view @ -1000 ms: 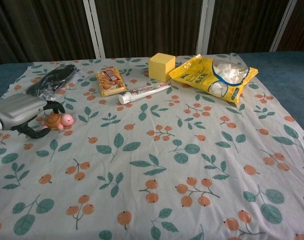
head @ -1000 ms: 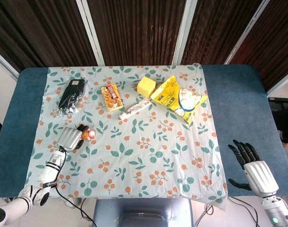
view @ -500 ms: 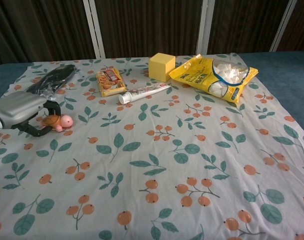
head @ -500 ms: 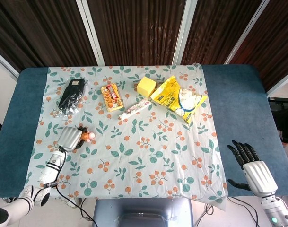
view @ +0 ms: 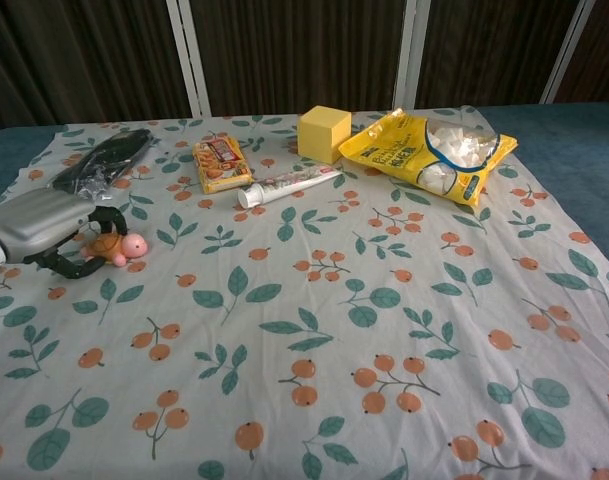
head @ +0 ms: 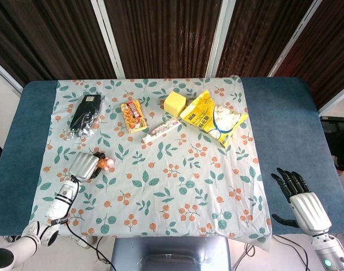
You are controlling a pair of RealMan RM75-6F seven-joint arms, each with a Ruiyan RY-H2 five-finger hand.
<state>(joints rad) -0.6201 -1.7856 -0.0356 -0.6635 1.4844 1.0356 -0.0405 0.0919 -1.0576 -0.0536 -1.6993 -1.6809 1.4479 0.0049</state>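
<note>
Left hand (view: 46, 228), silver-backed with black fingers (view: 72, 262), lies at the left side of the table (head: 284, 113), curled round the small toy turtle with brown shell and pink head (view: 116, 246). Fingers wrap the shell; pink head pokes out toward the middle of the cloth. The turtle looks to be resting on the white cloth printed with orange fruit and green leaves (view: 314, 330), or barely off it; cannot tell which. Judged: the hand is opening to let the turtle go.

Right hand (head: 299, 195) holds nothing, dark fingers spread, out beyond the right edge of the cloth over the blue table surface, well apart from everything. Head view only.

Far row, all untouched: black packet in clear wrap (view: 104, 160) just behind the left hand, orange-yellow snack packet (view: 222, 163), white toothpaste tube (view: 286, 185), yellow cube block (view: 324, 133), yellow bag with white pieces showing through a clear window (view: 432, 152).

Room: the whole near and middle stretch of cloth is bare, wide passage rightward from the turtle. Tightest spot is behind the left hand, where the black packet lies near. The cloth's left edge is close beside the left hand; the front table edge lies near the forearm.
</note>
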